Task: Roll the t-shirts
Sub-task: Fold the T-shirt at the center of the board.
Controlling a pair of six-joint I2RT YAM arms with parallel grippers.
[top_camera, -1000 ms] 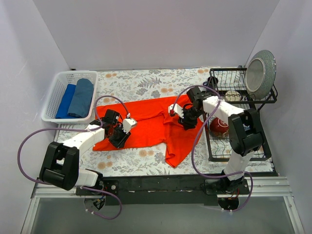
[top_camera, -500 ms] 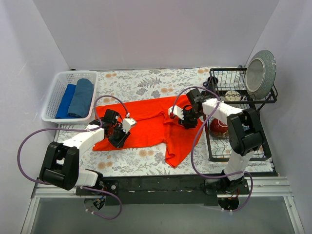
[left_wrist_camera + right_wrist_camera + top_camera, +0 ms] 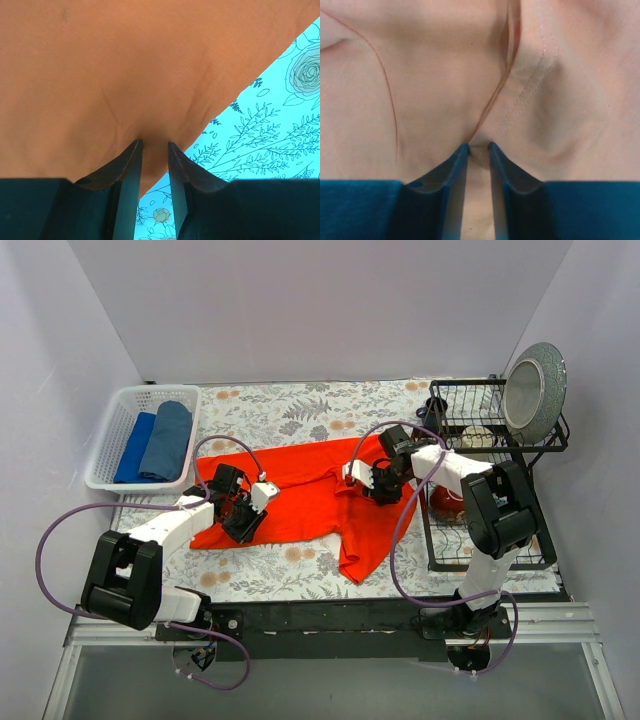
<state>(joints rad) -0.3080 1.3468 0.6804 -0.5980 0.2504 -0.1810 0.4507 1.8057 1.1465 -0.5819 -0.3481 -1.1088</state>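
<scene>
I see two blue shirts (image 3: 165,440) rolled in basket (image 3: 107,440) (done, I judge). Orange shirt (image 3: 300,495) spread right of basket, unrolled. Left gripper (image 3: 154,145), right gripper (image 3: 478,146): jaws narrow, each pinching orange cloth. Rolling remains.

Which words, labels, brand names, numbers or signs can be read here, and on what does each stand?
None can be read. The orange-red t-shirt is plain, the tablecloth carries only flower and leaf prints, and the white basket, the blue t-shirts and the grey plate show no writing.
</scene>
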